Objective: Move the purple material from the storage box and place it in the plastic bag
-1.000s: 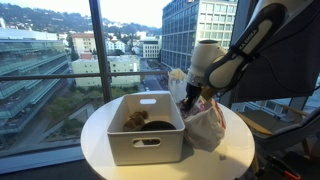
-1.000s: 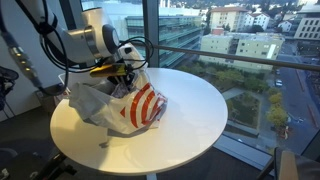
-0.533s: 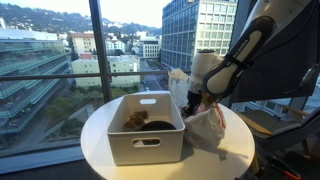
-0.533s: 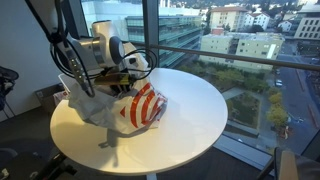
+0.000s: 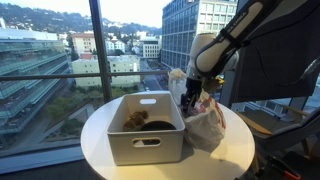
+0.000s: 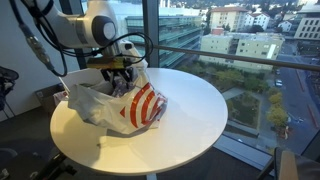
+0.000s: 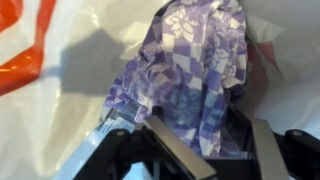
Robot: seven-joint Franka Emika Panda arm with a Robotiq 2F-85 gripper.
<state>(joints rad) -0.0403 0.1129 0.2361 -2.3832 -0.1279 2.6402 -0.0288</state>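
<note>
The purple material [image 7: 195, 70], a checked and flowered cloth, lies bunched inside the white plastic bag [image 7: 60, 110] with orange-red stripes. My gripper [image 7: 212, 130] hangs just above it, jaws spread apart, with the cloth's lower fold loose between the fingers. In both exterior views the gripper [image 5: 194, 97] [image 6: 122, 80] is over the mouth of the bag [image 5: 205, 128] [image 6: 125, 105], which sits crumpled on the round table. The white storage box [image 5: 145, 142] stands beside the bag.
Brownish items [image 5: 136, 120] lie in the storage box. The round white table [image 5: 98, 150] [image 6: 195, 110] is small, with its edge close on all sides. A tall window stands right behind it, and cables hang off the arm.
The jaws, shut on the cloth earlier, now stand apart. The arm has risen slightly above the bag.
</note>
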